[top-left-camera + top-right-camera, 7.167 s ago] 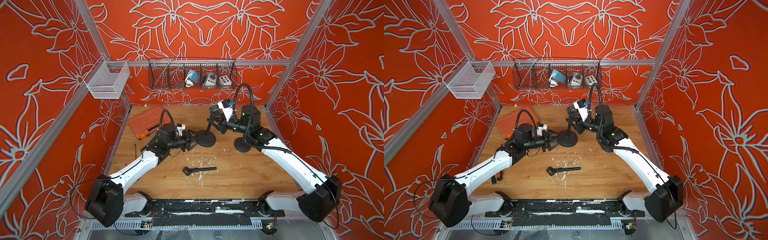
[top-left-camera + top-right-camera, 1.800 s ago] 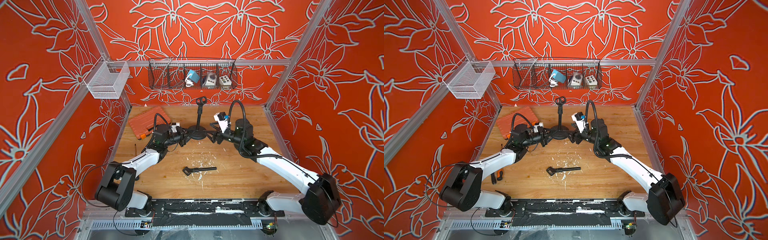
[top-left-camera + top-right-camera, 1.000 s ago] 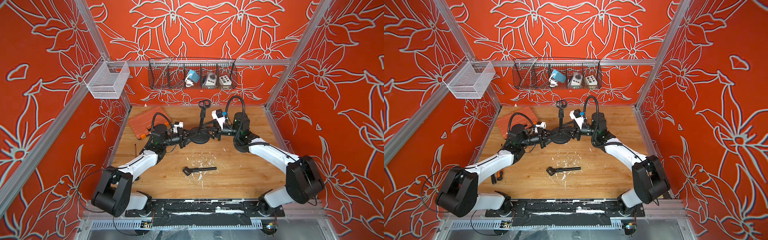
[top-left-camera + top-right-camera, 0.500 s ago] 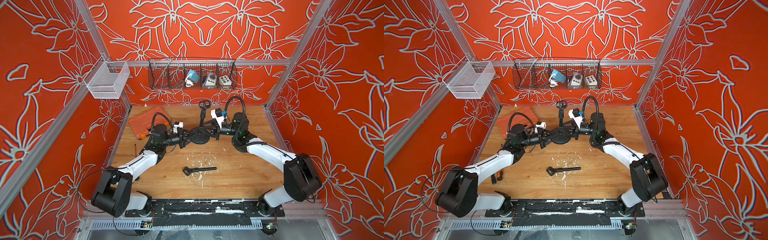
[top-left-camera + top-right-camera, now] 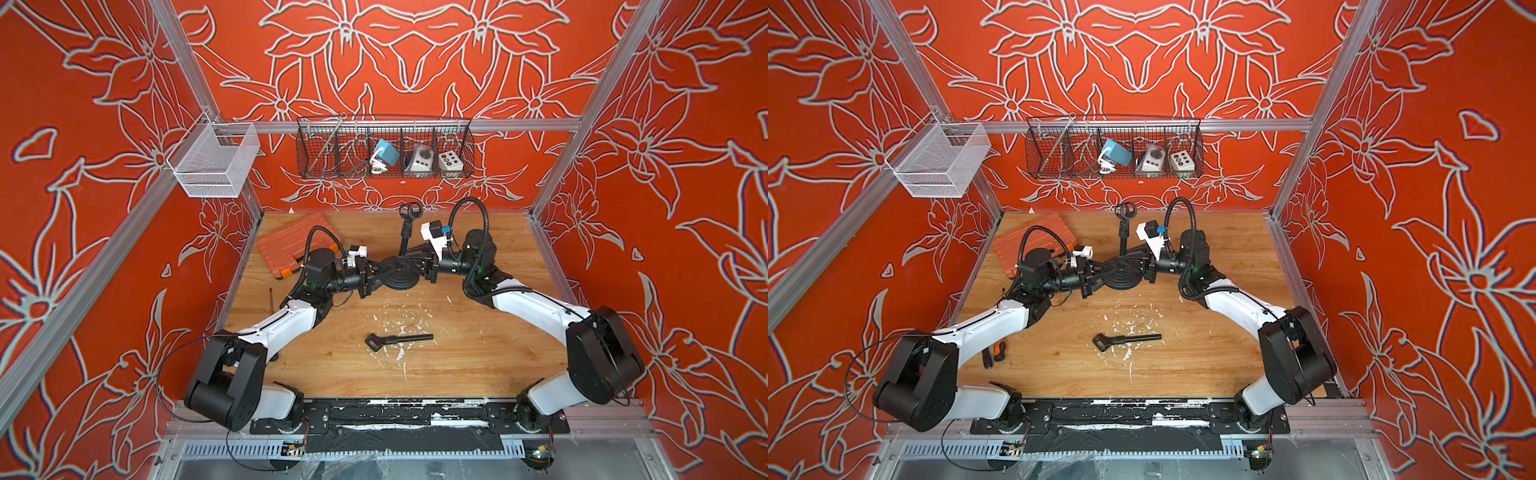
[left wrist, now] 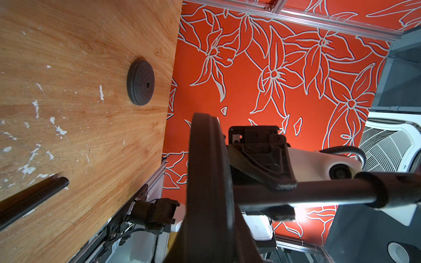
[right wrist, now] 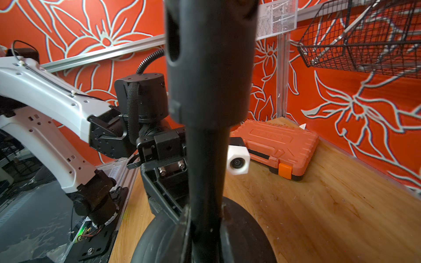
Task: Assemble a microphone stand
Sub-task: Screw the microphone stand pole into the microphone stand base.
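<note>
The microphone stand is held upright in the air above the table in both top views: a round black base (image 5: 400, 279) (image 5: 1121, 277), a pole (image 5: 405, 237) and a clip (image 5: 411, 210) on top. My left gripper (image 5: 383, 272) (image 6: 209, 246) comes in from the left, shut on the base's rim (image 6: 209, 182). From the right, my right gripper (image 5: 405, 257) (image 7: 206, 227) is shut on the pole (image 7: 206, 159) just above the base (image 7: 246, 232). A loose black rod (image 5: 399, 340) (image 6: 34, 200) with a clamp end lies on the table nearer the front.
An orange tool case (image 5: 286, 247) (image 7: 278, 145) lies at the back left. A second black disc (image 6: 140, 84) lies flat on the wood. A screwdriver (image 5: 998, 351) rests by the left arm. A wire basket (image 5: 384, 149) and a white mesh basket (image 5: 212, 160) hang above.
My right gripper has moved in to the stand and shut on its pole. The left gripper has shut on the base.
</note>
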`<state>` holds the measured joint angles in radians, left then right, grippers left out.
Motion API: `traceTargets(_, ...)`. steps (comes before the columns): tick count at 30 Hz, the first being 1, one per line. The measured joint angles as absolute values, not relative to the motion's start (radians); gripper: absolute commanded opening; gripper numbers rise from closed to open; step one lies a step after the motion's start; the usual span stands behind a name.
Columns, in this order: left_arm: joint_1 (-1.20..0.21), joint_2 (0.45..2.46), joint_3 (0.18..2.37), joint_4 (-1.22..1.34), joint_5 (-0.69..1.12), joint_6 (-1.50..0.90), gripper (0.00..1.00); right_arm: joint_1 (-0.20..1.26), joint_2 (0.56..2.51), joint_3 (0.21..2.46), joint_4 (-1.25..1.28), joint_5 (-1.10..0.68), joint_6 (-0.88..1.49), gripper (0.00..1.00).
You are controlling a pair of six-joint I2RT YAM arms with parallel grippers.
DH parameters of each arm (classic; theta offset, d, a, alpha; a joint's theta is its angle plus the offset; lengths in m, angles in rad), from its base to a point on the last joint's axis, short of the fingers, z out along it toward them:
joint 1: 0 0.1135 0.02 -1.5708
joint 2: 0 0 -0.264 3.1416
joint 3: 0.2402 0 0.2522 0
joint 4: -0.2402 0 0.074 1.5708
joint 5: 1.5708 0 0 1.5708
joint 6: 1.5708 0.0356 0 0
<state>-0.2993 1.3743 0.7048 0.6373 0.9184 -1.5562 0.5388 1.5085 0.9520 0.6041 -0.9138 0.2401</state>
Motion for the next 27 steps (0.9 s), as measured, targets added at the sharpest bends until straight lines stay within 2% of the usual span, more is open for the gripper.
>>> traceTargets(2, -0.299, 1.385, 0.707, 0.632, 0.901, -1.558, 0.00, 0.578, 1.475, 0.953, 0.509, -0.763, 0.235, 0.00)
traceTargets(7, -0.289, 1.415, 0.735, 0.622, 0.892, -1.561, 0.00, 0.743, 1.401, 0.992, 0.300, -0.234, 0.232, 0.00)
traceTargets(11, -0.290, 1.430, 0.757, 0.624, 0.889, -1.562, 0.00, 0.828, 1.397, 1.026, 0.240, 0.039, 0.258, 0.00)
traceTargets(13, -0.292, 1.431, 0.757, 0.624, 0.886, -1.563, 0.00, 0.846, 1.397, 1.032, 0.225, 0.093, 0.261, 0.28)
traceTargets(14, -0.293, 1.432, 0.757, 0.624, 0.885, -1.564, 0.00, 0.849, 1.397, 1.036, 0.216, 0.101, 0.255, 0.42)
traceTargets(15, -0.294, 1.434, 0.757, 0.626, 0.886, -1.567, 0.00, 0.849, 1.396, 1.038, 0.204, 0.104, 0.236, 0.49)
traceTargets(18, -0.294, 1.436, 0.767, 0.636, 0.885, -1.571, 0.00, 0.831, 1.385, 1.028, 0.165, 0.049, 0.182, 0.60)
traceTargets(27, -0.289, 1.439, 0.785, 0.649, 0.905, -1.579, 0.00, 0.618, 1.248, 0.979, 0.195, -0.487, 0.129, 0.59)
